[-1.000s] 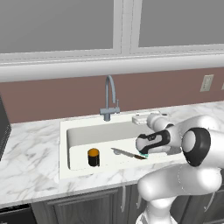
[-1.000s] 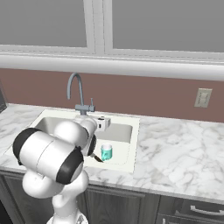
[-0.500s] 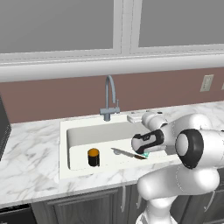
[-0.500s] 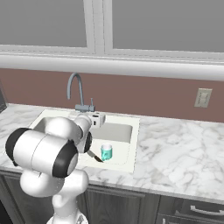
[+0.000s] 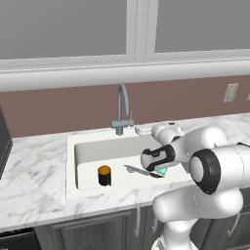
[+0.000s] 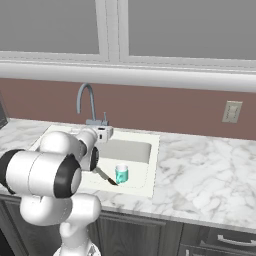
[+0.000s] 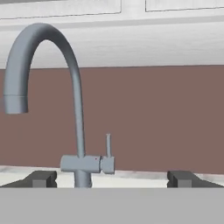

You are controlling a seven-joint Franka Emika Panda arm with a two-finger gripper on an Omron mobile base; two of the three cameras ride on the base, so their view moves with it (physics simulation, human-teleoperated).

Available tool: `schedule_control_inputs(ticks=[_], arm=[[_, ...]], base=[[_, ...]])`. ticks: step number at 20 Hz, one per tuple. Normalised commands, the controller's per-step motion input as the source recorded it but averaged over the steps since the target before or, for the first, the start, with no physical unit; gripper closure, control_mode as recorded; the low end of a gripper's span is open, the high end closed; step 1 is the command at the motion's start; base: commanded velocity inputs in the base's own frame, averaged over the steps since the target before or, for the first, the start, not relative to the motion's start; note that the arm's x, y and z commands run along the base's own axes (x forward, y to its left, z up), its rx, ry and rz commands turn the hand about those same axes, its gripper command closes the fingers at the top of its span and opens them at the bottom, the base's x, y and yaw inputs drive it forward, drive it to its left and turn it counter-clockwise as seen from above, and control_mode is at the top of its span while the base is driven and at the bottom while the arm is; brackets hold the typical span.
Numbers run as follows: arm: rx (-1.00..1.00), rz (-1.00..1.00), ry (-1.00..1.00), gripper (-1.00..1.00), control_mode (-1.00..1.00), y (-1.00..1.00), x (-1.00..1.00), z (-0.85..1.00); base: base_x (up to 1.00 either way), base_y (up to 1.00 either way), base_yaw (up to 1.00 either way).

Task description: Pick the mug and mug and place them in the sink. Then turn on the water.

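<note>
Black with an orange inside, a small handled mug (image 5: pixel 104 175) stands on the floor of the wide white rectangular sink (image 5: pixel 88 151), left of and below the claw (image 7: pixel 111 178). A slim grey metal gooseneck faucet (image 7: pixel 74 131) rises straight ahead of the claw, its small lever (image 7: pixel 108 145) upright beside the stem. The claw's two dark fingertips (image 7: pixel 40 178) stand wide apart with nothing held. Below and right of the claw, a teal mug with a white inside (image 6: pixel 121 173) sits in the sink, a dark knife (image 6: pixel 105 176) beside it. White-grey marble bench (image 6: pixel 210 180) surrounds the basin.
</note>
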Motion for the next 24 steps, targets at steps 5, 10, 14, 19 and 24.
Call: schedule_control_inputs(ticks=[5,10,14,19,24], arm=[[0.0,0.0,-0.08,-1.0,-1.0,0.31,0.0,-0.03],[0.0,0.0,-0.1,-1.0,-1.0,0.14,0.0,-0.09],[0.0,0.0,-0.12,-1.0,-1.0,0.04,0.0,-0.14],[0.0,0.0,-0.11,-1.0,-1.0,0.0,0.0,-0.23],[0.0,0.0,-0.07,-1.0,-1.0,0.0,0.0,-0.34]], base=[[0.0,0.0,0.0],[0.0,0.0,0.0],[0.0,0.0,0.0],[0.0,0.0,0.0],[0.0,0.0,0.0]])
